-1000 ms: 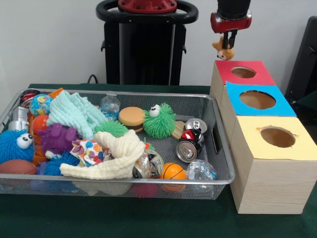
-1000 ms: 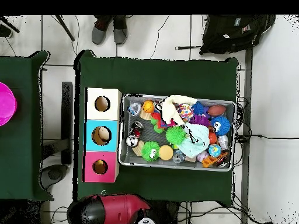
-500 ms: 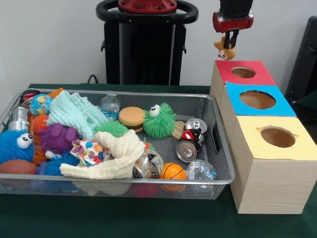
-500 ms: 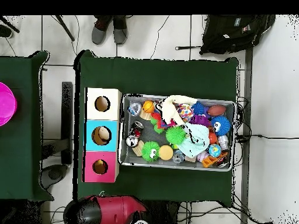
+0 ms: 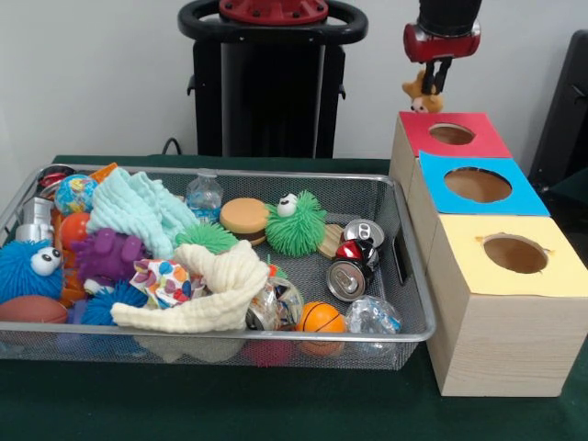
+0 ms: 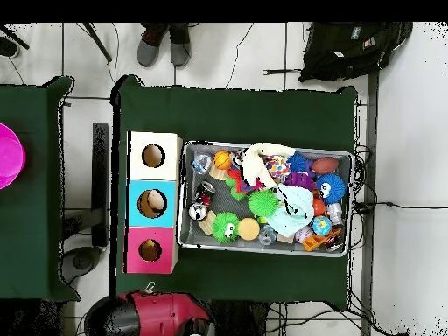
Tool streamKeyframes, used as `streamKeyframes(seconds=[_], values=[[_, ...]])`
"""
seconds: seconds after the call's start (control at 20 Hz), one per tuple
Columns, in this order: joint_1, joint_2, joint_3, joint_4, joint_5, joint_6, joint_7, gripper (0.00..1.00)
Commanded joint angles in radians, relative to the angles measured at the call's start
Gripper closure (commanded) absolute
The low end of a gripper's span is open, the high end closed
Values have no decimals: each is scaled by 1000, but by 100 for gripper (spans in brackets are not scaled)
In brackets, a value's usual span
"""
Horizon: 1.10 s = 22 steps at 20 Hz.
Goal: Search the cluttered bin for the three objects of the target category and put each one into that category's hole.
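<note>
The tool (image 5: 435, 81) hangs behind the red-topped box, its fingers pinched on a small orange plush animal (image 5: 423, 94) that dangles clear of the hole (image 5: 451, 134). The wire-mesh bin (image 5: 404, 276) sits on the green bench (image 5: 276, 404), just beside the boxes.

- A plain pale wall (image 5: 101, 83) fills the space behind the scene.
- The floor (image 6: 262, 54) is light tile with dark grout lines — cables trail across it.
- A dark green table (image 6: 236, 114) stands at centre; a second green table (image 6: 31, 192) sits apart at one side, carrying a magenta round object (image 6: 9, 156).
- A black backpack (image 6: 350, 45) lies on the floor, and a person's shoes (image 6: 164, 44) show at the table's far edge.
</note>
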<state>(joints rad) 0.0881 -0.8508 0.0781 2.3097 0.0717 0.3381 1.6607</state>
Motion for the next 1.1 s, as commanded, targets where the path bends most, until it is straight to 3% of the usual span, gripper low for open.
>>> streamKeyframes(seconds=[0.05, 0.65, 1.1], values=[[29, 3, -56, -150, 46, -108, 243, 100], [62, 4, -92, -184, 88, -70, 252, 100], [79, 27, -91, -168, 142, -167, 284, 100]])
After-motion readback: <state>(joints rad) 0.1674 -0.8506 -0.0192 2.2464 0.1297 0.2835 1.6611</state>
